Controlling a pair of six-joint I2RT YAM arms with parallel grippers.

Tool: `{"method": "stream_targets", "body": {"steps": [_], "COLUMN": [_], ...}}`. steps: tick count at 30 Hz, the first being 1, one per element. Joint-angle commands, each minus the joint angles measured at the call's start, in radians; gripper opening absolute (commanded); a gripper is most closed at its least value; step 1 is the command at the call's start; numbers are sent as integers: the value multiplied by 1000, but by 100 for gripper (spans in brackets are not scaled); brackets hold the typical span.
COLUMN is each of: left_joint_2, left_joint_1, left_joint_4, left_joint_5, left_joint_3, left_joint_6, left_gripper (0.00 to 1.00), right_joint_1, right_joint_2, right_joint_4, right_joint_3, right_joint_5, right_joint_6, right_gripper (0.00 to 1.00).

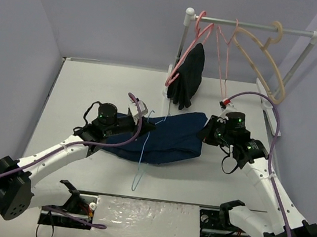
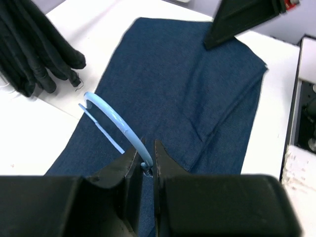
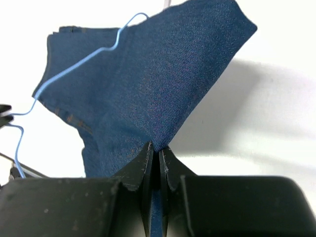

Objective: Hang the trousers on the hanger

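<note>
My left gripper (image 2: pixel 146 151) is closed tight on the thin wire of the light-blue hanger (image 2: pixel 114 115), and my right gripper (image 3: pixel 157 148) is pinched shut on a corner of the trousers (image 1: pixel 170 137), pulling that fold up into a peak. The trousers lie on the table (image 1: pixel 92 86) just in front of the rack (image 1: pixel 250 24), below its left post. The hanger crosses them there, its hook pointing toward the rack and its other end sticking out past their near edge. I judge the job about half done. Both pieces are in hand and the wire sits against the denim, but I cannot tell whether the cloth has passed through the frame. The trousers are not yet draped over the bar or hanging free. My count is 1 pair of trousers and 1 blue hanger. On the rack are 2 pink hangers (image 1: pixel 224 57), 1 beige hanger (image 1: pixel 269 57) and 1 black garment (image 1: pixel 188 76).
</note>
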State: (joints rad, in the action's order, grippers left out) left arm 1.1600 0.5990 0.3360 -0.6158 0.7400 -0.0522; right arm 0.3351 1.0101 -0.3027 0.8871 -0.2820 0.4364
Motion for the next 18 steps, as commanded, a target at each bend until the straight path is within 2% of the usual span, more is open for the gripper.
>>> {"method": "stream_targets", "body": {"steps": [1, 10, 18], "left_joint_2": [-57, -93, -15], "left_joint_1": [-9, 6, 121], "left_joint_4": [89, 69, 106], "left_joint_5": [113, 385, 595], "left_joint_3": [5, -15, 6], "left_joint_6": [-79, -183, -286], "left_gripper": [0, 0, 0], "right_joint_1": [-1, 0, 2], "right_joint_2": [-51, -92, -73], "right_joint_4": [-24, -29, -26], "right_joint_3": [23, 76, 116], "right_joint_5": [3, -13, -35], "right_joint_6": [2, 34, 40], "right_gripper": [0, 0, 0]}}
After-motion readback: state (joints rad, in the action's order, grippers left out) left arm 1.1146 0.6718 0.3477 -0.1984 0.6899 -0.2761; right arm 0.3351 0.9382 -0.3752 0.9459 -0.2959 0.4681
